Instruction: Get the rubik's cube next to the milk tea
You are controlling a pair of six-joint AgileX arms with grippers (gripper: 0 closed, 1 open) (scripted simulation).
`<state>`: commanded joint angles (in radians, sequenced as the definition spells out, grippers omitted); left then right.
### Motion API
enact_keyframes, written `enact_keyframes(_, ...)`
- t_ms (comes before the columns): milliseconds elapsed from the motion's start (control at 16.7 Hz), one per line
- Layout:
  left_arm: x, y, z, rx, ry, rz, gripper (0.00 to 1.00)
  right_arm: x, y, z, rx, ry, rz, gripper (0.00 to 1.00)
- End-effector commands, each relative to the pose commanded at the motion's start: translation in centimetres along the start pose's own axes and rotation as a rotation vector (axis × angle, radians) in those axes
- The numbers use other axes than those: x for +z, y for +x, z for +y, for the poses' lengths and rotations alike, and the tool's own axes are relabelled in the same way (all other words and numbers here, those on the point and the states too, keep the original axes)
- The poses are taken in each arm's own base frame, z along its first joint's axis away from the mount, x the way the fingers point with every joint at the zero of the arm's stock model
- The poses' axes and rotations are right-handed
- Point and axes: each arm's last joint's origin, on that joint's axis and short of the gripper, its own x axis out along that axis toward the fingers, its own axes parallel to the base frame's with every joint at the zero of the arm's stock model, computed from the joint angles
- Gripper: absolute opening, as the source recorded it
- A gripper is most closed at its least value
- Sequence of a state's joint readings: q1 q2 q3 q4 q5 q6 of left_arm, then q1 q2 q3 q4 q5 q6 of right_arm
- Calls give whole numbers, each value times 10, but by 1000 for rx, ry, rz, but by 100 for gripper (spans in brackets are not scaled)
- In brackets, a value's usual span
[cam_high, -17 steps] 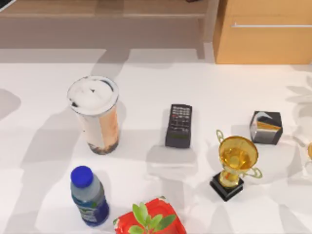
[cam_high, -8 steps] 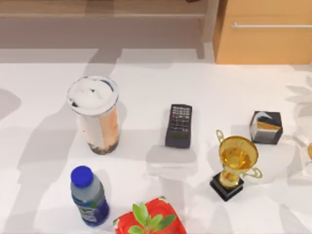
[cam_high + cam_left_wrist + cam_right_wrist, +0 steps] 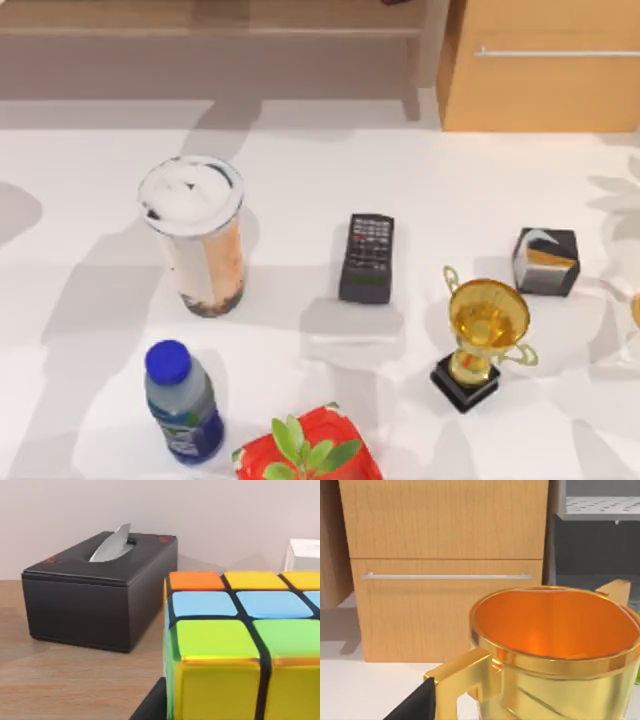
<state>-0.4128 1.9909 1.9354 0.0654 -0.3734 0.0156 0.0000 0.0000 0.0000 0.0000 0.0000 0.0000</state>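
The rubik's cube (image 3: 240, 645) looms very close in the left wrist view, with orange, yellow, blue and green squares on a black grid. A dark part of my left gripper (image 3: 150, 706) shows just beneath it. The milk tea (image 3: 200, 235), a tall clear cup with a white lid and dark pearls at its bottom, stands upright at the table's left in the top view. In the right wrist view a dark part of my right gripper (image 3: 415, 705) sits right by a golden trophy (image 3: 555, 650).
A black tissue box (image 3: 100, 590) rests on a wooden surface behind the cube. On the white table (image 3: 450, 180) lie a black remote (image 3: 367, 257), a black-and-orange box (image 3: 546, 262), the trophy (image 3: 485, 335), a blue-capped bottle (image 3: 183, 402) and a red potted plant (image 3: 310, 452).
Nothing on the table has moved. Only the shadows near the table's far edge have shifted a little sideways and back.
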Motion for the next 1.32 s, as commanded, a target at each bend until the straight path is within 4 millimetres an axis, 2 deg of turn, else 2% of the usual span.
enact_keyframes(300,1,-1,0,-2,2,0,0,0,0,0,0,0,0,100)
enact_keyframes(420,12,-7,6,-18,1,-3,0,0,0,0,0,0,0,100)
enact_keyframes(660,50,-37,47,-75,17,49,0,0,0,0,0,0,0,100)
enact_keyframes(780,59,-58,73,-104,32,142,0,0,0,0,0,0,0,100)
enact_keyframes(840,56,-67,86,-116,40,215,0,0,0,0,0,0,0,100)
enact_keyframes(960,38,-80,107,-129,47,411,0,0,0,0,0,0,0,100)
enact_keyframes(1080,7,-87,126,-125,37,631,0,0,0,0,0,0,0,100)
enact_keyframes(1320,-80,-84,150,-85,-6,1083,0,0,0,0,0,0,0,100)
